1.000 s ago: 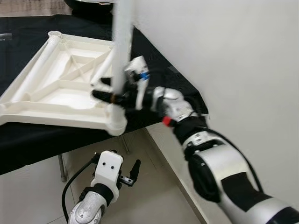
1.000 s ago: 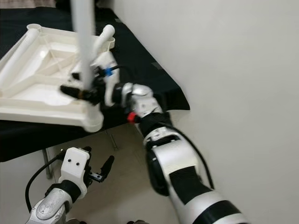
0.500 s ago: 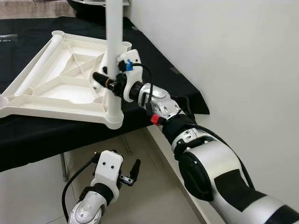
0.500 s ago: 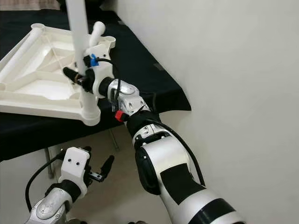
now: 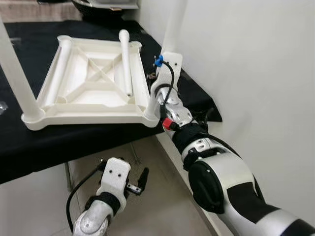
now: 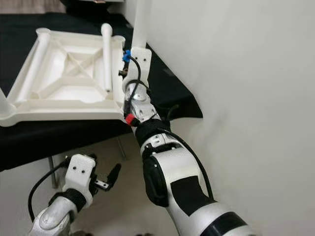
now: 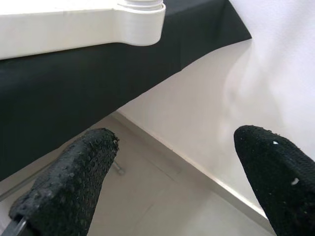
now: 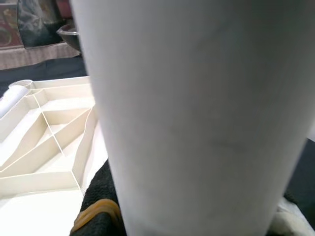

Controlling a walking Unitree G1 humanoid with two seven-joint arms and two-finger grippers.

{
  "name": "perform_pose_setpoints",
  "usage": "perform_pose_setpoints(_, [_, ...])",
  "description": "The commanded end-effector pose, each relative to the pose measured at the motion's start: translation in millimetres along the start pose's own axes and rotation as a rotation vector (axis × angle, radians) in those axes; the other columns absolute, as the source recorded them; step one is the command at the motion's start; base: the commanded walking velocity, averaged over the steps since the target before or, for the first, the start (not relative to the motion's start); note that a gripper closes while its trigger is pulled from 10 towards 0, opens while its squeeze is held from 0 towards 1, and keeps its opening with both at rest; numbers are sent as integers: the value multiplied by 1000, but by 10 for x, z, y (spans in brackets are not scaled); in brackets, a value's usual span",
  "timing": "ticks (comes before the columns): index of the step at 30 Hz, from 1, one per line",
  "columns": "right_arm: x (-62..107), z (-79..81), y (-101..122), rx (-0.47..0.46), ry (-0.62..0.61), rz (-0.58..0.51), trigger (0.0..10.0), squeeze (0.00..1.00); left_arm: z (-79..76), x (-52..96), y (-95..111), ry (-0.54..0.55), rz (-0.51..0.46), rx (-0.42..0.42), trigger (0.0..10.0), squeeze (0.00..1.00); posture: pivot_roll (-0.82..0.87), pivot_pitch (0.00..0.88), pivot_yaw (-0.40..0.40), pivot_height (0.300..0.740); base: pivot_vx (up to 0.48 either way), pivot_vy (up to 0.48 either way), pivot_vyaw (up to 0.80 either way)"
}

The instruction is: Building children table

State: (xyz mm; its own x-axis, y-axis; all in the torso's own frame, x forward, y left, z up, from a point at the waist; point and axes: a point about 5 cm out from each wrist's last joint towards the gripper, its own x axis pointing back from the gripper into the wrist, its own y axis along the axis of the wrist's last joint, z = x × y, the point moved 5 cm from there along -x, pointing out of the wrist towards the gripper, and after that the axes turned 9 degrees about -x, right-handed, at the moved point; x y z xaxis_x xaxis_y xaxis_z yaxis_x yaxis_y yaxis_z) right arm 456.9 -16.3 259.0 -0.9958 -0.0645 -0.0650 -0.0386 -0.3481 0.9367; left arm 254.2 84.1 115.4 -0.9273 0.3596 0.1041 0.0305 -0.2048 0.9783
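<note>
A white plastic table top [image 5: 88, 113] lies upside down on the black-clothed table [image 5: 74, 145]. One white leg [image 5: 15, 64] stands upright in its near left corner. A loose leg [image 5: 126, 59] lies inside the frame. At the near right corner my right gripper [image 5: 157, 82] is shut on another upright white leg [image 5: 173, 24]. In the right wrist view that leg [image 8: 197, 113] sits very close, with a black finger [image 8: 101, 196] beside it. My left gripper [image 5: 139, 183] hangs open below the table edge, its fingers [image 7: 74, 182] wide apart.
A white wall [image 5: 246, 59] runs close along the right of the table and my right arm. A dark bowl [image 5: 103, 6] stands at the back. Pale tiled floor [image 5: 157, 206] and a metal table leg [image 5: 65, 177] lie below.
The table top has turned and slid right, bringing its left corner leg into view. My right gripper moved with the held leg toward the wall. The left arm stayed put.
</note>
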Motion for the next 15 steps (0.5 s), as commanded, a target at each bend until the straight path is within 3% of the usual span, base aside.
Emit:
perform_pose_setpoints(1, [2, 49, -1, -98, 72, 1, 10000, 1000, -49, -1, -68, -9, 28, 16, 10000, 0, 103, 133, -175, 740, 0, 0, 0])
perform_pose_setpoints(3, [27, 221, 122, -113, 230, -51, 10000, 1000, -51, 0, -68, -10, 29, 19, 10000, 0, 107, 134, -173, 740, 0, 0, 0])
perform_pose_setpoints(5, [27, 221, 122, -113, 230, -51, 10000, 1000, -51, 0, -68, -10, 29, 19, 10000, 0, 107, 134, -173, 740, 0, 0, 0])
perform_pose_setpoints(6, [51, 306, 150, -115, 321, -54, 10000, 859, -52, 3, -69, -10, 29, 20, 10000, 0, 105, 138, -176, 740, 0, 0, 0])
perform_pose_setpoints(7, [69, 352, 157, -115, 373, -48, 10000, 859, -52, 5, -70, -10, 30, 21, 10000, 0, 106, 137, -175, 740, 0, 0, 0])
perform_pose_setpoints(8, [148, 444, 92, -114, 587, 27, 10000, 0, -52, 8, -72, -9, 30, 22, 10000, 0, 106, 137, -175, 740, 0, 0, 0])
perform_pose_setpoints(10, [173, 457, 74, -114, 636, 46, 10000, 0, -51, 8, -72, -9, 30, 22, 10000, 0, 106, 137, -175, 740, 0, 0, 0])
perform_pose_setpoints(12, [297, 456, 1, -24, 837, 93, 10000, 0, -45, 12, -69, -8, 28, 23, 10000, 0, 109, 134, -176, 740, 0, 0, 0])
perform_pose_setpoints(14, [334, 444, -23, 5, 888, 107, 10000, 0, -43, 13, -69, -8, 28, 23, 10000, 0, 109, 134, -176, 740, 0, 0, 0])
perform_pose_setpoints(15, [412, 425, -73, 14, 992, 169, 10000, 0, -43, 17, -69, -8, 28, 22, 10000, 0, 109, 132, -176, 740, 0, 0, 0])
